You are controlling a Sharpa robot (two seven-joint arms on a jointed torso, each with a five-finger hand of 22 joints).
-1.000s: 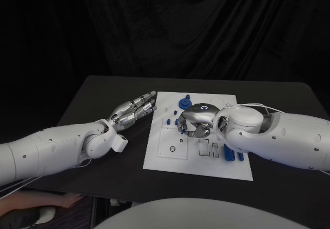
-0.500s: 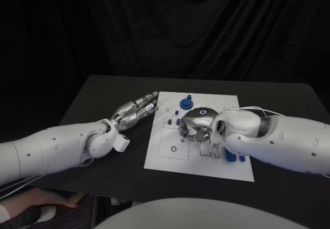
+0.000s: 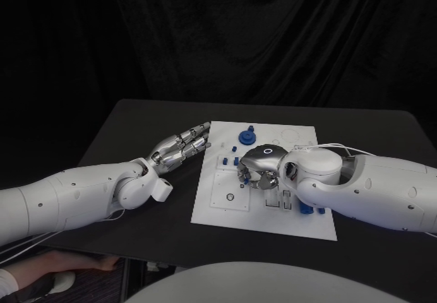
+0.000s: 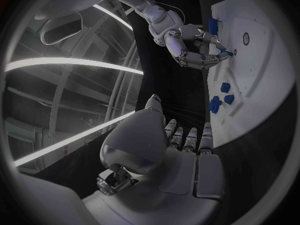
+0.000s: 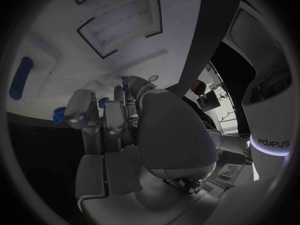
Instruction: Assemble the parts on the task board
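The white task board (image 3: pixel 239 208) lies mid-table. My right hand (image 3: pixel 257 167) is over its middle with the fingers curled above it. In the left wrist view the fingertips of the right hand (image 4: pixel 187 45) pinch a small blue part (image 4: pixel 226 53) above the board (image 4: pixel 262 60). A blue knob (image 3: pixel 247 135) stands at the board's far side. Long blue pieces (image 3: pixel 303 203) lie by its right edge, half hidden by my right forearm. My left hand (image 3: pixel 180 146) is held open with straight fingers above the table just left of the board and holds nothing.
The board carries rectangular slots (image 5: pixel 122 22) and a long blue piece (image 5: pixel 20 71) close to my right hand. Other blue parts (image 4: pixel 215 104) sit near the board edge beside my left hand. Bare black table (image 3: pixel 127 126) stretches left of the board.
My right forearm is still over the board's right side, and the right hand has barely moved. The left hand has stayed still.
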